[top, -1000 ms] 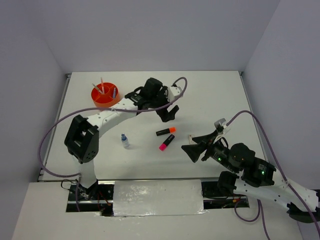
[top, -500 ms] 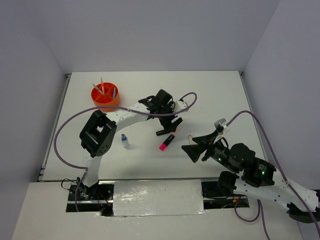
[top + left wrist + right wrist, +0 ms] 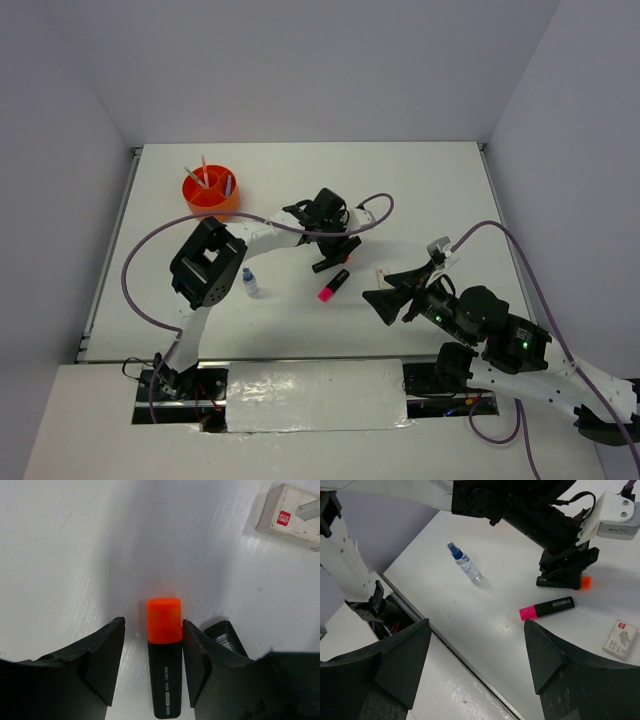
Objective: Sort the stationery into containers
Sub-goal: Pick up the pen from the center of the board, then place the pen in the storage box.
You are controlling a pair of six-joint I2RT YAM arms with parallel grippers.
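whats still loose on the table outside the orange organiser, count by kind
highlighters: 2, the orange-cap highlighter and the pink-cap highlighter
bottle: 1
eraser: 1
total: 4

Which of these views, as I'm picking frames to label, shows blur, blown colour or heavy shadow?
Left wrist: the orange-capped highlighter has a blown-out, soft-edged cap, and a soft shadow lies on the table beyond it. Right wrist: the right tool looms dark and featureless. Top external: even light, faint shadows.
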